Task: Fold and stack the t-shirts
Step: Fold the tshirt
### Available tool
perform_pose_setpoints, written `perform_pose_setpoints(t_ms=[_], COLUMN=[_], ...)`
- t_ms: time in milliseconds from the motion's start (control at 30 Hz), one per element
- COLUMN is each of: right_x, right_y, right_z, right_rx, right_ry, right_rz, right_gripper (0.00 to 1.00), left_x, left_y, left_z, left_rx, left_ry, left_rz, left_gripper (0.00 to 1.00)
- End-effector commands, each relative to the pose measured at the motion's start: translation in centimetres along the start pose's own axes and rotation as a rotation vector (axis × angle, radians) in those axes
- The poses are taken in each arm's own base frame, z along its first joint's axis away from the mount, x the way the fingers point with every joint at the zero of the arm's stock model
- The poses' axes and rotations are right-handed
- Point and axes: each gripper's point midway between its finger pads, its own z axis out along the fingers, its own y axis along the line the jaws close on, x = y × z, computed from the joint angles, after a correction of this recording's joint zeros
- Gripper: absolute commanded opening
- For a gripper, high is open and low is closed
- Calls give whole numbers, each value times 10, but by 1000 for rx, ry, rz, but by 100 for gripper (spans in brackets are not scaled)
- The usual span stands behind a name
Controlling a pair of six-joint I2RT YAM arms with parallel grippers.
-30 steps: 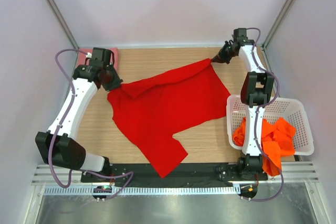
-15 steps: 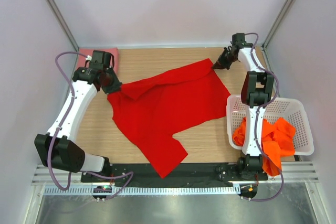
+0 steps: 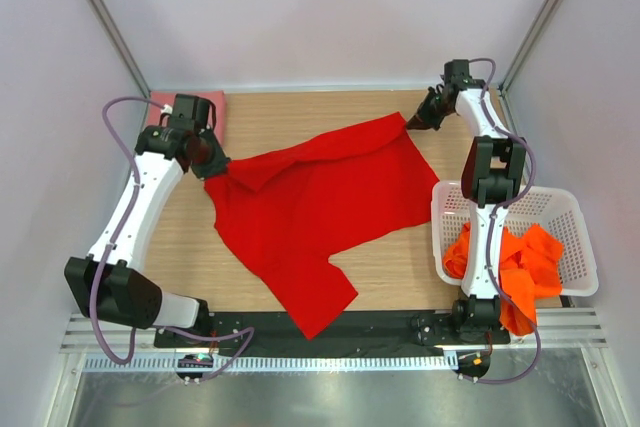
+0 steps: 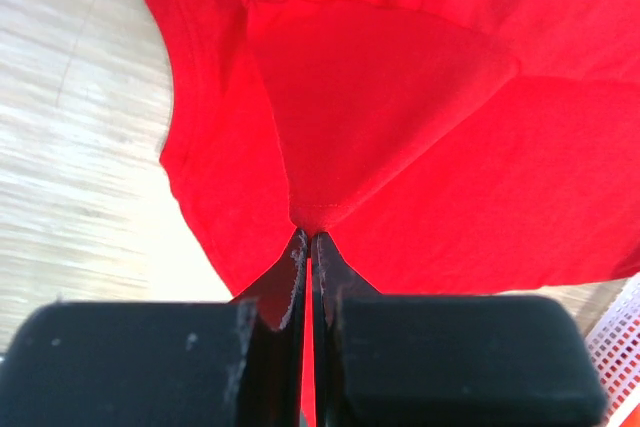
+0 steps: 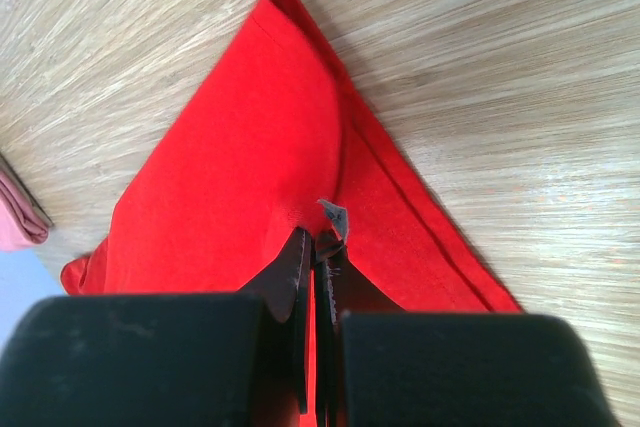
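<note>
A bright red t-shirt [image 3: 320,202] lies spread across the wooden table, one sleeve reaching toward the near edge. My left gripper [image 3: 212,164] is shut on its left edge, and the cloth [image 4: 400,127] rises pinched from the jaw tips [image 4: 308,237]. At the far right corner of the shirt my right gripper [image 3: 412,122] is shut on the fabric [image 5: 240,167], the jaws [image 5: 318,239] pressed together beside a small grey tag. A folded salmon pink t-shirt [image 3: 205,107] lies at the far left. Orange t-shirts [image 3: 515,262] fill the basket.
A white lattice basket [image 3: 565,212] stands at the right, near the right arm's base. Grey walls enclose the table on three sides. Bare wood [image 3: 180,237] shows left of the red shirt and along the far edge [image 3: 300,107].
Both grippers have shifted slightly toward the near side, and the red shirt's far right corner is drawn a little further out. The grips are unchanged.
</note>
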Motion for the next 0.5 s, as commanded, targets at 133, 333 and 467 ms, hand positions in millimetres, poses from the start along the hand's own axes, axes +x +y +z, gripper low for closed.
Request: perform_pose_setpoints(t_ms=[133,333,467], right_x=[-11,0,3], right_y=[24,12,4], right_z=[-43,-34,-26], right_rx=[-32,-9,11], right_ry=[-69,-35,-23], right_rz=[-38,-34,-39], right_gripper=[2,2,2], left_x=[-27,-8,8], left_y=[-1,-2,-2], left_z=[-29,-19,-3], left_rx=[10,42,54], left_ry=[-85,-17,44], left_rz=[28,33,36], left_gripper=[0,0,0])
